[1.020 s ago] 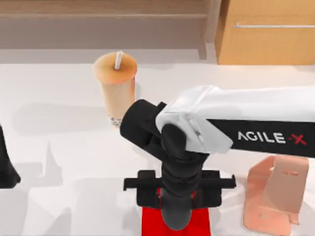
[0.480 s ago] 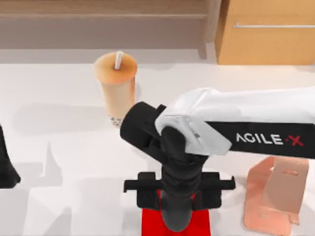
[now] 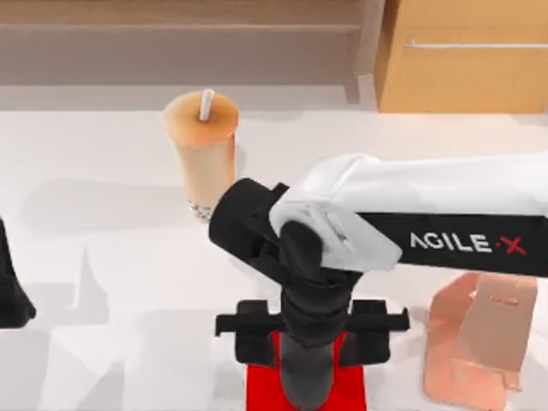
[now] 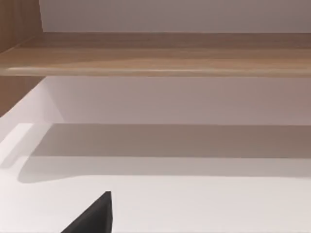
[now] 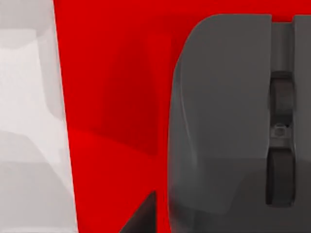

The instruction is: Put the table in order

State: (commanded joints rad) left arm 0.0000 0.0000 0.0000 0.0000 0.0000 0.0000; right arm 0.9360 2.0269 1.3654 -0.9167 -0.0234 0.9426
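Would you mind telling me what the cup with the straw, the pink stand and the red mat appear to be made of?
The cup looks like clear plastic: beige drink and dark pearls show through. The pink stand looks like bent glossy metal or plastic, with cut slots. The red mat looks flat and matte, perhaps rubber or fabric.

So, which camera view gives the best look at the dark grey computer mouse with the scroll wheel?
The right wrist view: the dark grey computer mouse is close there, its scroll wheel visible, lying on the bright red rectangular mat. In the top view the right arm hangs over that mat, covering part of the mouse. The left wrist view faces the wooden shelf.
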